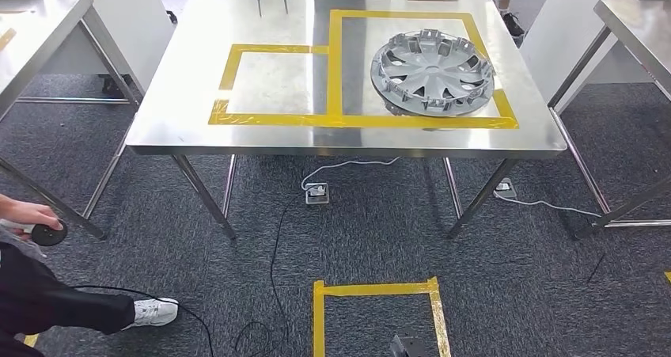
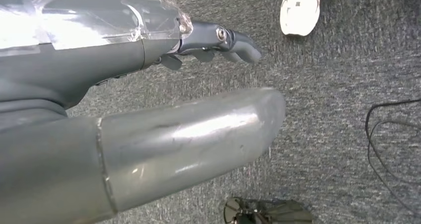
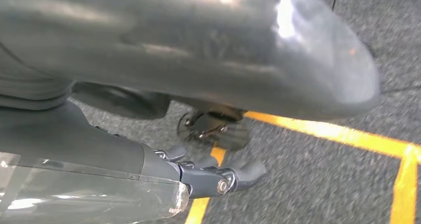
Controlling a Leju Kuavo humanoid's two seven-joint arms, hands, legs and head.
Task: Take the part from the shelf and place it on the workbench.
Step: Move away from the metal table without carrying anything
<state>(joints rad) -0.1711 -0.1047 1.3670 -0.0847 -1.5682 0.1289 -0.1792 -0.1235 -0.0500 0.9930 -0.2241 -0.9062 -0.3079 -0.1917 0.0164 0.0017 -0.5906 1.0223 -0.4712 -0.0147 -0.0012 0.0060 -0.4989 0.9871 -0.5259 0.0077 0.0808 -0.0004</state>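
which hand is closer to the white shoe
Left. The shoe lies just beyond the left hand; the right hand hangs above yellow floor tape instead.

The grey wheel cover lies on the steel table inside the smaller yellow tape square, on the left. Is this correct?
Not quite. The head view shows the grey wheel cover on the steel table inside the larger yellow tape rectangle, on the right.

Both wrist cams give a good look at the build: left robot hand (image 2: 218,40) and right robot hand (image 3: 218,177) have a fat, glossy grey thumb, scuffed in places, darker slim fingers with silver screws at the pivots, and clear plastic wrapped over the grey cover.
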